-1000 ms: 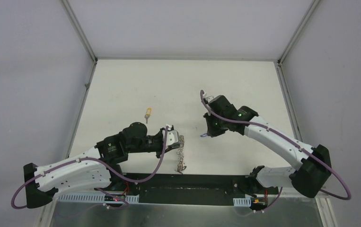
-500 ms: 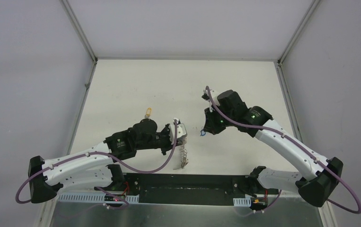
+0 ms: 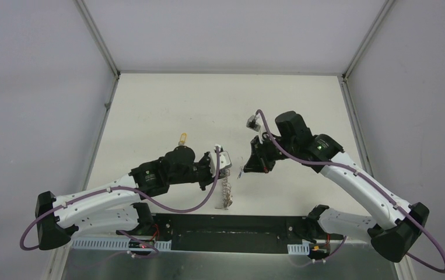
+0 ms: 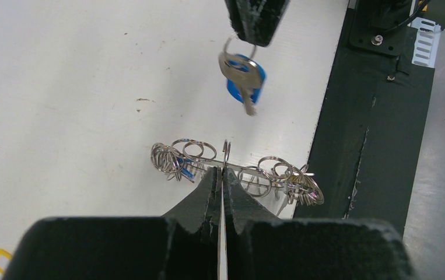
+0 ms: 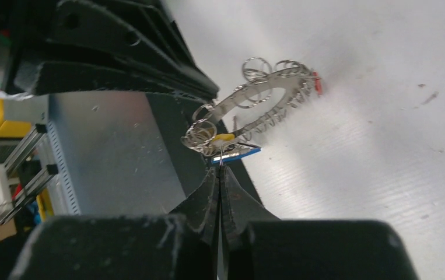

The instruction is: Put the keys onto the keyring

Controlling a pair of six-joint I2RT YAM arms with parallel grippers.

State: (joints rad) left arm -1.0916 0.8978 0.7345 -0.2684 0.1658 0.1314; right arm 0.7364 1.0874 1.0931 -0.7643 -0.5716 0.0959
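The left claw [image 4: 222, 174] is clenching shut on the keyring [image 4: 237, 169], pinching its wire near the middle so that the coils are spreading out to both sides of the fingers in the left wrist view. From above, the keyring [image 3: 227, 189] is hanging down from that claw [image 3: 224, 163] toward the near edge of the tabletop [image 3: 208, 105], its lower end lying just beside the black rail [image 3: 237, 224] where the arms are bolted. The right claw [image 5: 220, 172] is also closed, gripping a small split ring from which the blue key [image 4: 242, 79] is dangling, blade pointing down toward the keyring. The two claws are facing each other at close range over the tabletop (the right claw [image 3: 246, 166] just to the right of the left one), and in the left wrist view a gap is showing between the tip of the blue key and the keyring, so they are apart. In the right wrist view the blue key [image 5: 235, 153] is overlapping the near end of the keyring [image 5: 260, 105], and a red bit [image 5: 318, 86] is showing at the far end of the coils. A yellow key [image 3: 181, 139] is lying alone on the tabletop, well apart from both claws, beyond the left arm.
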